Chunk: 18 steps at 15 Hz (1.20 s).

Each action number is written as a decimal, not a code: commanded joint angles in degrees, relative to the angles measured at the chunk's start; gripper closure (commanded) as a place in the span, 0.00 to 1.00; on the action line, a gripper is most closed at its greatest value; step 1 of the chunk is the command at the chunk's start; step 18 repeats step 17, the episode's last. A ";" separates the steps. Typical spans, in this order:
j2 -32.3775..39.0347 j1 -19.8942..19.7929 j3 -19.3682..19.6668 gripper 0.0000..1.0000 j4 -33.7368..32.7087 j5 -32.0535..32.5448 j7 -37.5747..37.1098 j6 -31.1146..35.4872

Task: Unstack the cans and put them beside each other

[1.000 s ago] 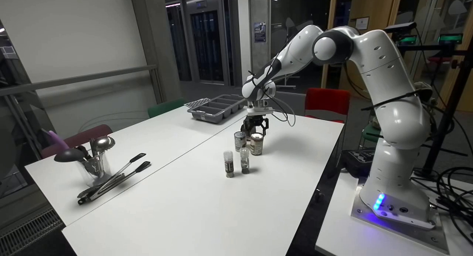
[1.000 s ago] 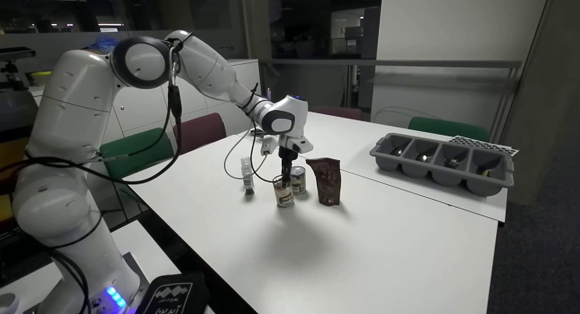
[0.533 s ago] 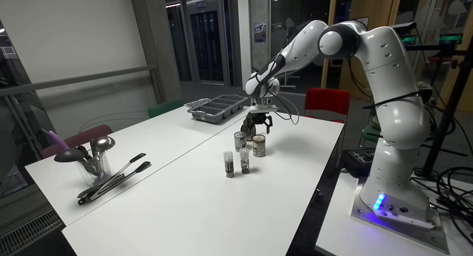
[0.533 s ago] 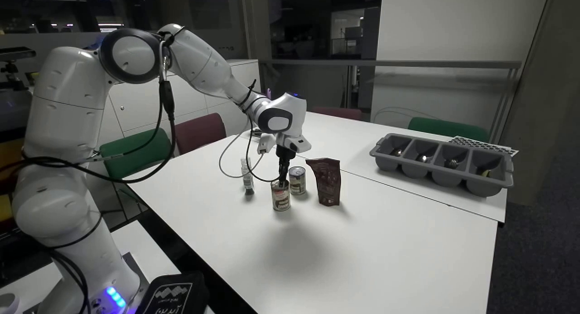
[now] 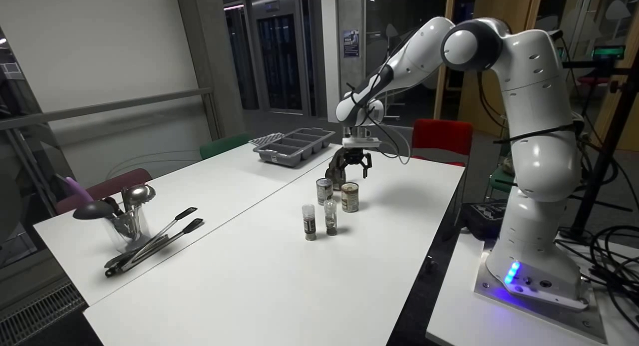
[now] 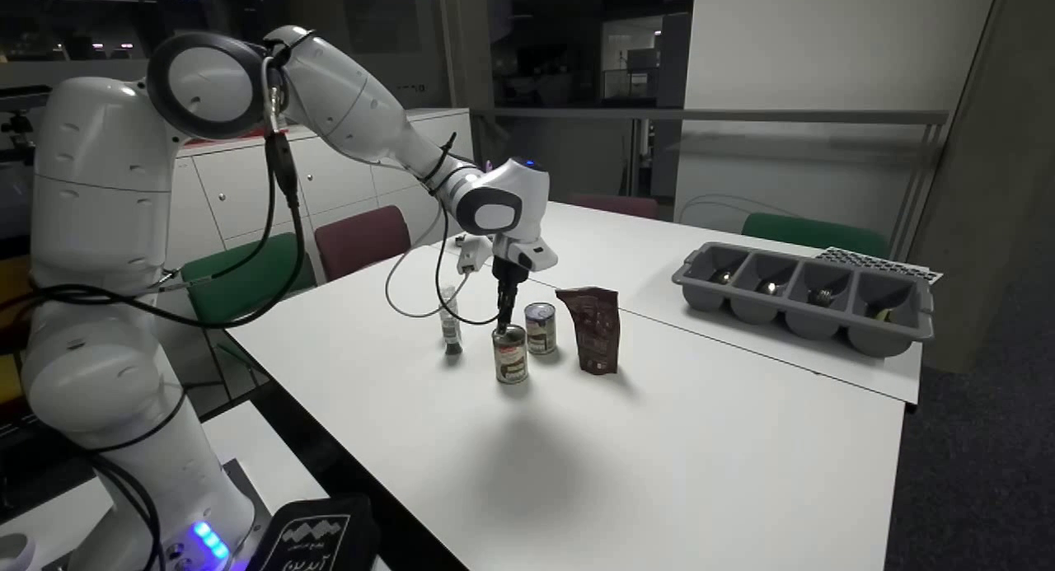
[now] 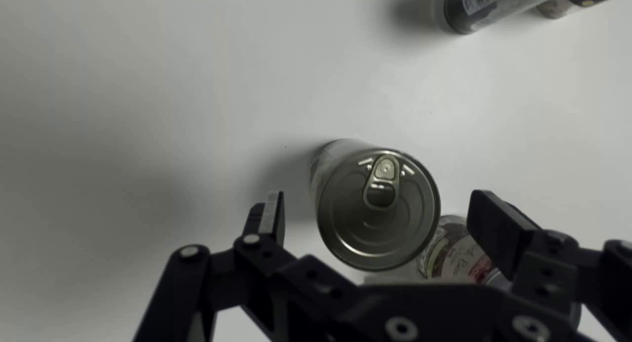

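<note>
Two printed metal cans stand upright on the white table, side by side with a small gap. The reddish-cream can (image 6: 511, 358) shows its ring-pull lid (image 7: 345, 223) in the wrist view. Behind it, farther from the robot base, is the bluish-topped can (image 6: 541, 330), partly covered by the right finger in the wrist view. My gripper (image 5: 353, 175) hangs just above the reddish-cream can, pointing down. Its fingers (image 7: 498, 223) stand wide apart on either side of the lid, with visible gaps and no contact in the wrist view.
A dark brown pouch (image 6: 595, 332) stands close to the cans. Two small spice bottles, one labelled (image 5: 309, 223) and one clear (image 5: 330, 217), stand nearby. Farther off are a grey compartment tray (image 6: 746, 307), tongs (image 5: 150, 251) and a utensil holder (image 5: 142, 231).
My gripper has opened and let go of the reddish-cream can. That can has settled flat on the table, a little farther from the bluish-topped can. The gripper has risen off it.
</note>
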State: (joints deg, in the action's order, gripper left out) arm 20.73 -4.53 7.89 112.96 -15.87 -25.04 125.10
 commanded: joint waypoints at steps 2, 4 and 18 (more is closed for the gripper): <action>-14.59 4.56 0.07 0.00 14.91 11.35 -1.50 0.52; -18.34 6.27 -0.43 0.00 18.30 20.18 -6.50 -2.92; -26.87 5.41 -8.02 0.00 25.07 37.22 -3.88 -3.75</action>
